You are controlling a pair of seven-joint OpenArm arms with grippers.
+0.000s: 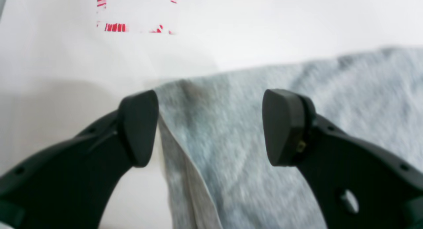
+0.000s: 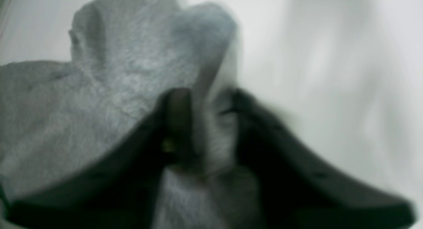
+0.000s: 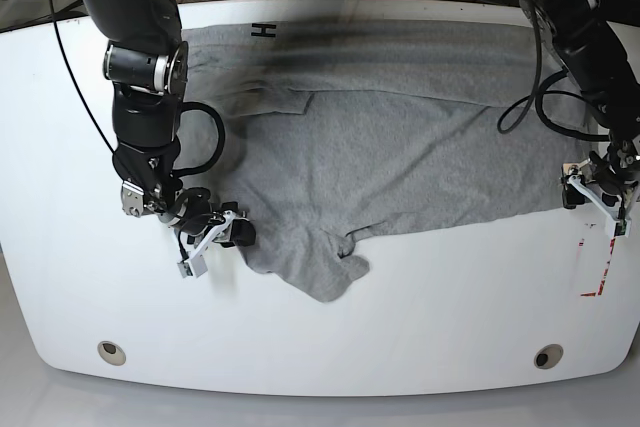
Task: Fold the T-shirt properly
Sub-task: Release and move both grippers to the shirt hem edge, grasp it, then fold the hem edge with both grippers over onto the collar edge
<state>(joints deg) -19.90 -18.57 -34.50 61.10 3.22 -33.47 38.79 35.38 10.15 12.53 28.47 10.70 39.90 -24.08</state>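
One grey T-shirt [image 3: 400,147] lies on a white table [image 3: 60,147]. Of two grippers, the right gripper [image 2: 206,123] pinches a fold of it. The left gripper [image 1: 210,126] gapes wide over its edge, gripping nothing.

**T-shirt spread across the table, an arm at each end**

The T-shirt [image 3: 400,147] lies across the far half of the table [image 3: 330,347], its far edge along the table's far rim. A bunched flap [image 3: 325,267] juts toward the near edge, left of centre in the base view. The right gripper [image 3: 225,230] sits at the shirt's left end in that view, a fold of cloth between its fingers. The left gripper [image 3: 598,192] stands at the opposite end, straddling the shirt's corner. Tape marks [image 3: 592,265] lie just before it.
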